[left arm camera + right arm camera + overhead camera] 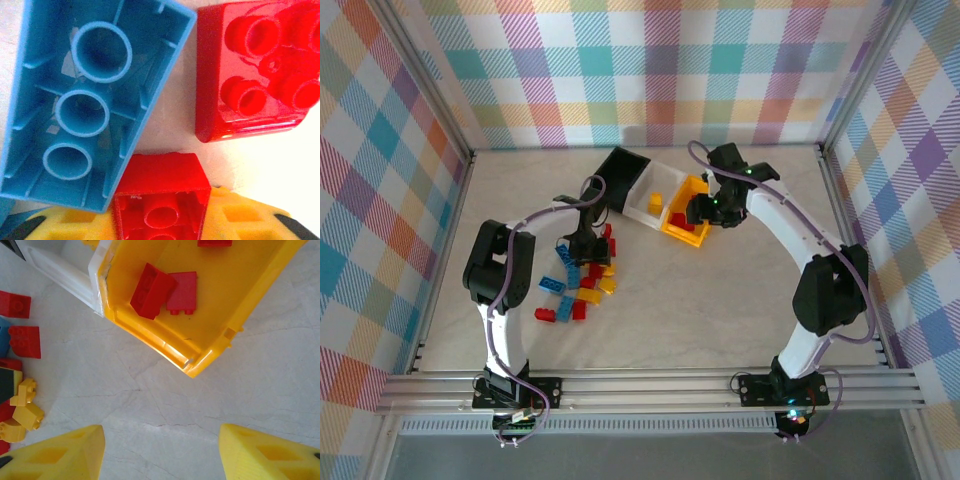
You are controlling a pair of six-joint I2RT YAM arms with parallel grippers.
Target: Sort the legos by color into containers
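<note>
Legos [152,290], red, maybe three, in yellow bin [235,285]

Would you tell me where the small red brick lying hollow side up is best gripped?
Pinch the small red brick across its two flat side walls, coming from straight above: its hollow faces up, and the left tool flanks those walls.

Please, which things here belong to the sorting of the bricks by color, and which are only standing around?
For the job: loose bricks; black bin; white bin; yellow bin; left gripper, closing on a red brick; right gripper, open.
Just surroundings: plaid walls; metal frame.
</note>
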